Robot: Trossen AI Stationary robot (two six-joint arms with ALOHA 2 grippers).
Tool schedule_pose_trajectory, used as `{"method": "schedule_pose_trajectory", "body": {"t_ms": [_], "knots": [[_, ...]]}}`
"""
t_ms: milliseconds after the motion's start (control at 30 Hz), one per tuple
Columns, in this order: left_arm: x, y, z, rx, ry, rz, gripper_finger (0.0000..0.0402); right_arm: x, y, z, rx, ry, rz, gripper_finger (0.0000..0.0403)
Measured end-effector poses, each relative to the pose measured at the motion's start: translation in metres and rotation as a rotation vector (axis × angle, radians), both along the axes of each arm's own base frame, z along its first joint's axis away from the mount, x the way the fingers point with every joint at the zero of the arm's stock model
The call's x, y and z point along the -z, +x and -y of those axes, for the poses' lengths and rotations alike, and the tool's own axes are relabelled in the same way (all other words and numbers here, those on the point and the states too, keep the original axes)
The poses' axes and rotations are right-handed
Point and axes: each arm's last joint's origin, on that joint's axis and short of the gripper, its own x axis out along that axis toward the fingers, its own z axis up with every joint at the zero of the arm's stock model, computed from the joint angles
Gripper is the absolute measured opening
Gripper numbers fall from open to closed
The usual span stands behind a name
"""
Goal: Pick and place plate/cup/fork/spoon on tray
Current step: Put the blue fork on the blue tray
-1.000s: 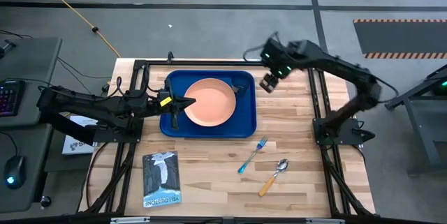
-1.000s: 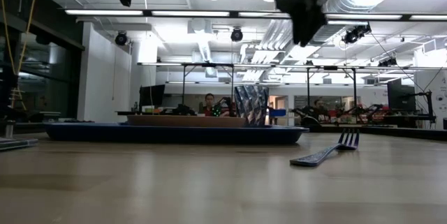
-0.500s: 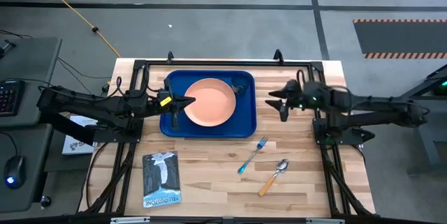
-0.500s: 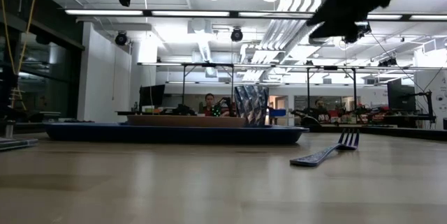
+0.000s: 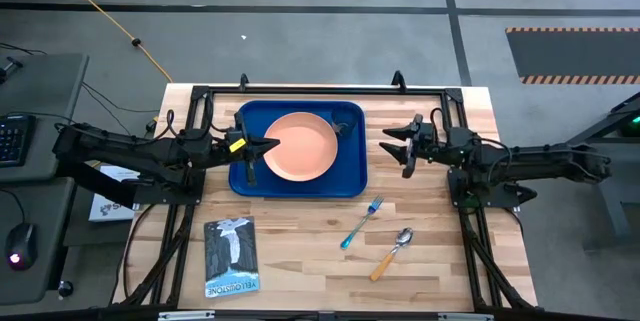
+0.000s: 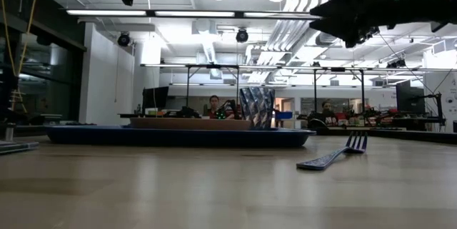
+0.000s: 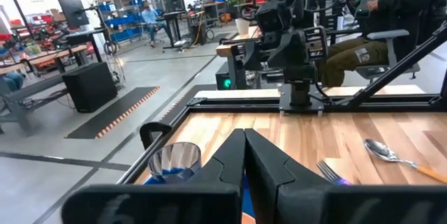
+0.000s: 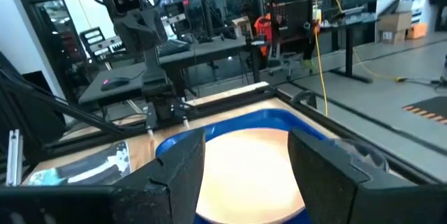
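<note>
We are holding our right gripper (image 5: pixel 408 146) spread and empty just right of the tray (image 5: pixel 350 176), where plate (image 5: pixel 300 147) and cup (image 5: pixel 343 124) are sitting, likely because fork (image 5: pixel 361 221) and spoon (image 5: pixel 391 253) are lying nearer on the table (image 5: pixel 300 251); our left gripper (image 5: pixel 262 147), pressed together, is waiting over the tray's left edge.

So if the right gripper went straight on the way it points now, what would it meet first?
Probably the tray: the open right gripper points at its near rim, with the plate just behind. It hangs above the table, so it might pass over the rim.

Glossy plastic tray (image 5: pixel 350 176); wood-plank table (image 5: pixel 300 251).
</note>
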Motion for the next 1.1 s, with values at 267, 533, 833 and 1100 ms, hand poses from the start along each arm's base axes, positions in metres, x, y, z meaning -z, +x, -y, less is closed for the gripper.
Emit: {"method": "schedule_pose_trajectory", "body": {"t_ms": [267,533,833,1100], "knots": [[0.0,0.0,0.0,0.0,-0.008,0.002,0.0,-0.006,0.001,0.0,0.002,-0.043,0.011,0.0197],[0.0,0.0,0.0,0.0,-0.025,0.007,0.0,-0.006,0.001,0.0,0.0,-0.035,0.012,0.0197],[0.002,0.002,0.001,0.015,-0.059,0.007,0.0,-0.006,0.001,0.0,-0.003,-0.024,0.013,0.0197],[0.014,0.03,0.004,0.065,-0.06,0.019,0.001,-0.006,0.001,0.0,0.0,-0.023,0.013,0.0197]]}}
